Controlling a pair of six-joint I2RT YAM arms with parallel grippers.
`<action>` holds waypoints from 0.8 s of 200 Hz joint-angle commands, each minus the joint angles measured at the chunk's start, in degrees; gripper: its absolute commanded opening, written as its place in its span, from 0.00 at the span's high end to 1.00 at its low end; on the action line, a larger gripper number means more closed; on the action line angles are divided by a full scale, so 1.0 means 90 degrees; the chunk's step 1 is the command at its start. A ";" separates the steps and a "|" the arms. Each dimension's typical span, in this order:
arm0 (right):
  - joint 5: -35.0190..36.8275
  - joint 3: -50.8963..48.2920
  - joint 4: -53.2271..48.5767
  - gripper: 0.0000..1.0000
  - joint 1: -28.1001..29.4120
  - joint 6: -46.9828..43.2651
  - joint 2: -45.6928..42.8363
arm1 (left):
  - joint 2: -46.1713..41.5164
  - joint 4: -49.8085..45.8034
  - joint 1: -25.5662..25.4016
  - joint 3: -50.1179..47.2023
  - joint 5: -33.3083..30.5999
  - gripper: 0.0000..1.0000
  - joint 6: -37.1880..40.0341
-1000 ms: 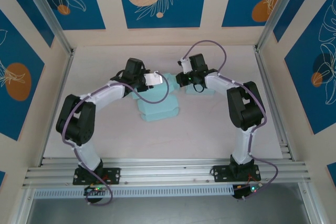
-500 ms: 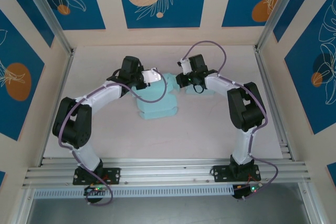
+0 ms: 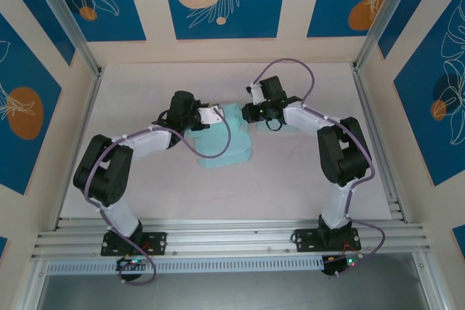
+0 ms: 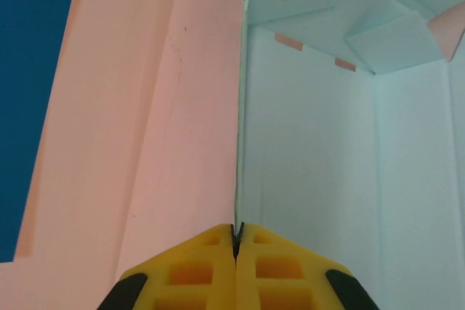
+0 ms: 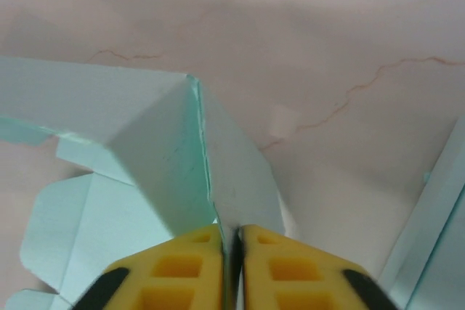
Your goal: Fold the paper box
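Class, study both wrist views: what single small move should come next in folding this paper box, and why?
Probably the left pincer should tip its wall gently inward to set the crease. It is shut on a side wall edge of the paper box, with the interior open beside it, while the right pincer sits at a flap's fold on the other side.

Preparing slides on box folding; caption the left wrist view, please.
Left gripper shut on the edge of the paper box side wall.

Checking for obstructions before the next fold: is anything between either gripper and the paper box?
Nothing visible. The left gripper pinches a wall edge of the paper box, and the right gripper holds a folded edge.
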 commanded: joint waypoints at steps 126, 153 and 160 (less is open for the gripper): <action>-0.1675 0.1110 -0.0208 0.71 -0.1451 0.1005 0.0678 | 0.0112 0.1378 -0.0404 -0.0751 -0.1177 1.00 0.1345; -0.1667 0.1855 -0.0591 0.71 -0.1415 0.0780 0.1410 | 0.0136 0.1746 -0.0463 -0.0874 -0.1338 1.00 0.1562; -0.1758 0.2006 -0.0632 0.71 -0.1402 0.0734 0.1563 | 0.0157 0.1897 -0.0488 -0.0927 -0.1397 1.00 0.1664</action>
